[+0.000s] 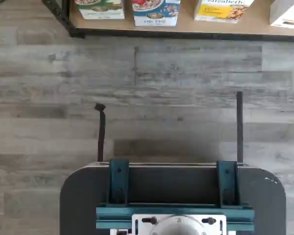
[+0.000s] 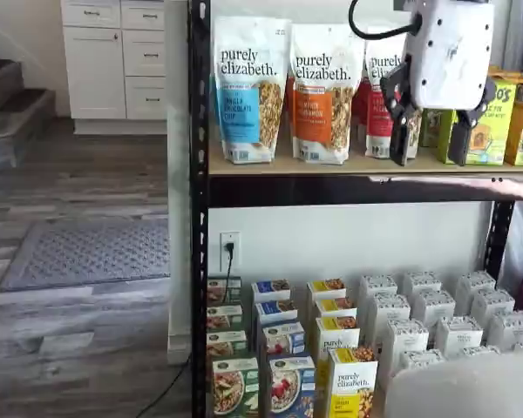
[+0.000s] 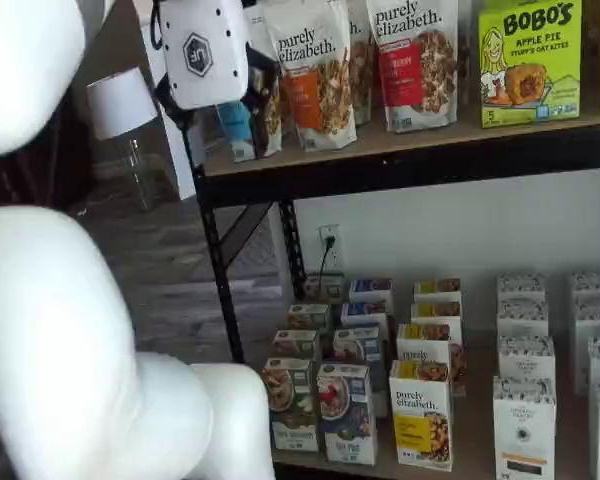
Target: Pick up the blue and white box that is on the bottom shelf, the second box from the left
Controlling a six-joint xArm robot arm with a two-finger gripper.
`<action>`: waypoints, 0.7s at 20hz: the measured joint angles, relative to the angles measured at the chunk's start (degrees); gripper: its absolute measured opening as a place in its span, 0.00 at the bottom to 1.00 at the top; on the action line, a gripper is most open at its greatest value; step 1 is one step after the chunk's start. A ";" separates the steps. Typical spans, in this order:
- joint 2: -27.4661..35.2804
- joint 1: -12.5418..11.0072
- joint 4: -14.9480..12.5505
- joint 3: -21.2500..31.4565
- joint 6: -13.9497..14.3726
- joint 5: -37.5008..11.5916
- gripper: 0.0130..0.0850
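The blue and white box (image 2: 289, 389) stands at the front of the bottom shelf (image 3: 475, 452), between a green-and-white carton (image 2: 233, 387) and a yellow-and-white carton (image 2: 352, 383). It shows in both shelf views (image 3: 345, 412), with more blue cartons lined up behind it. The wrist view shows its lower part (image 1: 156, 12) on the shelf's front edge, beyond bare floor. My gripper (image 2: 430, 157) hangs high up in front of the upper board, far above the box. A gap shows between its two black fingers, and they are empty.
Granola bags (image 2: 247, 87) and Bobo's boxes (image 3: 528, 62) stand on the upper board. White cartons (image 2: 436, 326) fill the bottom shelf's right side. A black rack post (image 2: 199, 209) stands left of the boxes. The arm's white links (image 3: 70, 330) fill the foreground. A dark mount (image 1: 172, 196) shows in the wrist view.
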 joint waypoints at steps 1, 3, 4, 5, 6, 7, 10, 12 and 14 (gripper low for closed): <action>0.47 -1.50 1.65 -0.39 -0.70 0.86 1.00; 0.94 -2.98 3.34 -0.74 -1.39 1.64 1.00; 1.00 -2.91 3.31 -0.76 -1.40 1.59 1.00; 1.09 -2.81 3.22 -0.78 -1.38 1.53 1.00; 1.21 -2.61 3.00 -0.79 -1.29 1.47 1.00; 1.29 -2.44 2.81 -0.73 -1.22 1.28 1.00; 1.26 -2.09 2.75 0.10 -0.96 -0.01 1.00; 1.35 -2.02 3.18 1.05 -0.78 -1.07 1.00; 1.59 -1.78 3.35 2.12 -0.57 -2.13 1.00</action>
